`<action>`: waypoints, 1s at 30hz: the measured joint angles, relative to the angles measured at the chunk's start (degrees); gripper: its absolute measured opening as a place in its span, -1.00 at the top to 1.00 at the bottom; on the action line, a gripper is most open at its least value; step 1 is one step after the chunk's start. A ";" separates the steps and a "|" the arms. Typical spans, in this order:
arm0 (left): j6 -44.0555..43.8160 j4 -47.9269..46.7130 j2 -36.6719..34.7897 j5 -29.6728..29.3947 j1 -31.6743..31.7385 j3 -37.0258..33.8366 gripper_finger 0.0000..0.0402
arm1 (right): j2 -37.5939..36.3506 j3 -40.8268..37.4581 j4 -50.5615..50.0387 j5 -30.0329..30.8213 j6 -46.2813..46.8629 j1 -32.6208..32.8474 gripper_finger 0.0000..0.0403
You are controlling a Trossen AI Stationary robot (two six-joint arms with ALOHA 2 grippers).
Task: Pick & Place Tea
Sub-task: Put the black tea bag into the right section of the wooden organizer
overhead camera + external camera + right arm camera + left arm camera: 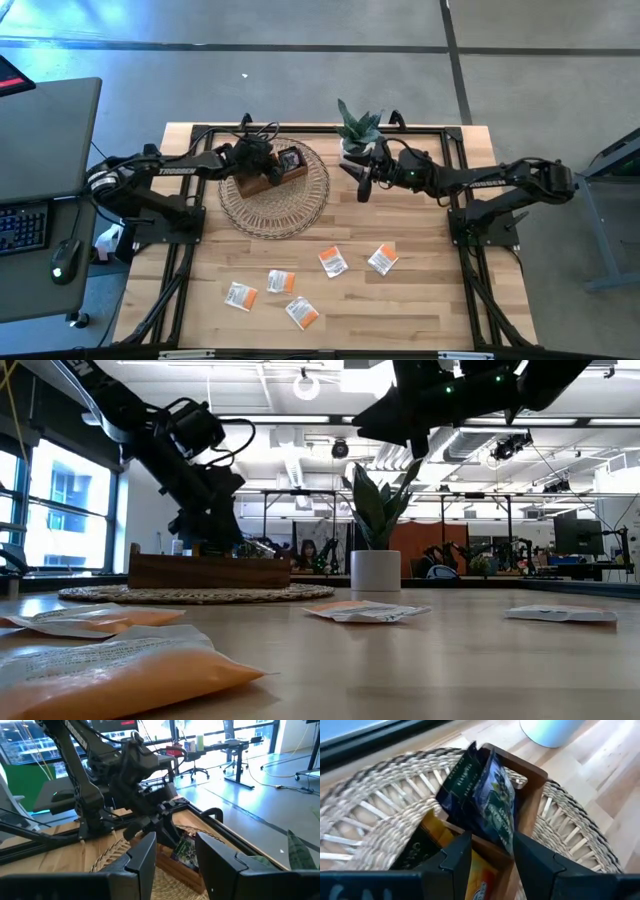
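Tea sachets [333, 261], five orange-white, scattered flat on table [420, 310] near side. Dark sachets w/ green labels [492, 805] standing upright in wooden tray [272, 177], on woven mat [300, 205], far left-centre. Left gripper [490, 857] low over tray, fingers spread, straddling tray wall just near dark sachets, gripping nothing. Right gripper [175, 855] raised beside potted plant [357, 130], fingers apart, empty, facing tray.

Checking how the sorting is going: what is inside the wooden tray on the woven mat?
The tray holds dark sachets standing upright in one compartment and orange ones in the next. The left gripper hovers over it, hiding the rest, so no count is possible.
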 joint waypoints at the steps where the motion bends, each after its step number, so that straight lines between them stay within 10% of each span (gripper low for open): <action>1: -0.06 0.41 0.77 0.28 -0.05 0.04 0.29 | 0.01 0.00 0.10 0.00 0.01 0.00 0.34; 30: -0.29 3.86 5.06 4.97 -0.11 0.04 0.29 | 0.08 0.00 0.24 0.11 0.08 0.00 0.34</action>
